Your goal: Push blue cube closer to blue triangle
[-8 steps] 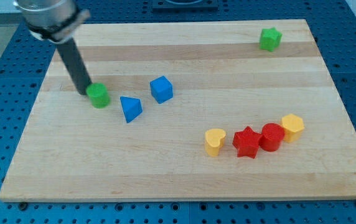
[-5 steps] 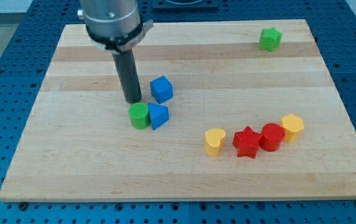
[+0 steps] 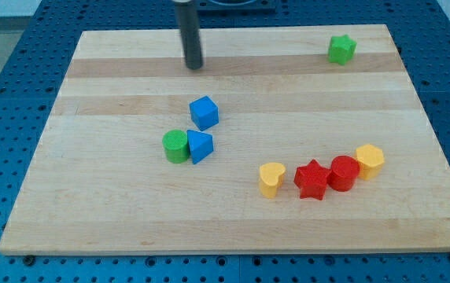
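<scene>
The blue cube (image 3: 204, 112) lies left of the board's middle. The blue triangle (image 3: 199, 146) lies just below it, a small gap between them. A green cylinder (image 3: 175, 146) touches the triangle's left side. My tip (image 3: 195, 67) is near the view's top, above the blue cube and well apart from it, touching no block.
A green star-like block (image 3: 341, 49) sits at the top right. At the lower right, a yellow heart (image 3: 271, 178), a red star (image 3: 312, 179), a red cylinder (image 3: 343, 173) and a yellow block (image 3: 370, 159) form a row. The wooden board (image 3: 91, 220) rests on a blue pegboard.
My tip pushed the green cylinder and the blue triangle rightward and down, to below the blue cube. It then moved up toward the view's top, away from the blocks.
</scene>
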